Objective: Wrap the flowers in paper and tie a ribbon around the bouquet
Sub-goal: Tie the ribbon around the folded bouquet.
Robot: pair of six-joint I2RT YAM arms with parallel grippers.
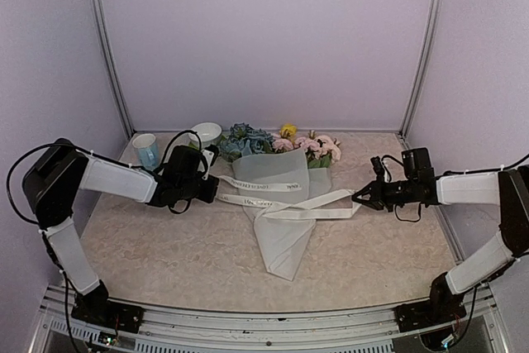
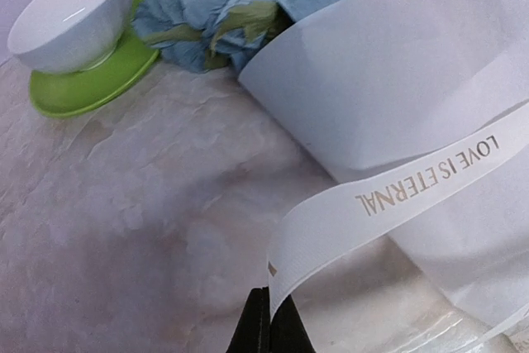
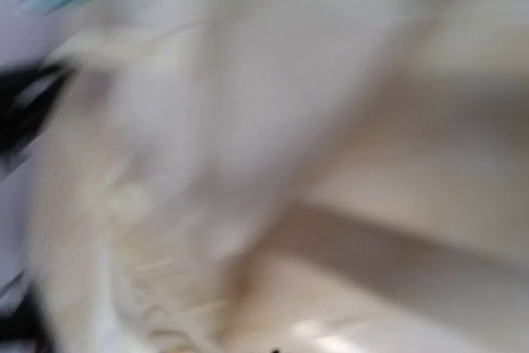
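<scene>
The whole table (image 1: 165,245) is taken in from high behind the arm bases (image 1: 91,303), facing the back wall (image 1: 264,39). The bouquet (image 2: 397,80) and ribbon (image 2: 372,212) are seen close and low from the left wrist, and are shared with the overhead view. The right wrist view is blurred past reading.

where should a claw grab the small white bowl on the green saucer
Take the small white round bowl at its rim, one finger inside and one outside, coming down from above. It stands upright and open-mouthed on the green saucer, and its curved wall tapers, so a side pinch would likely slip.
</scene>
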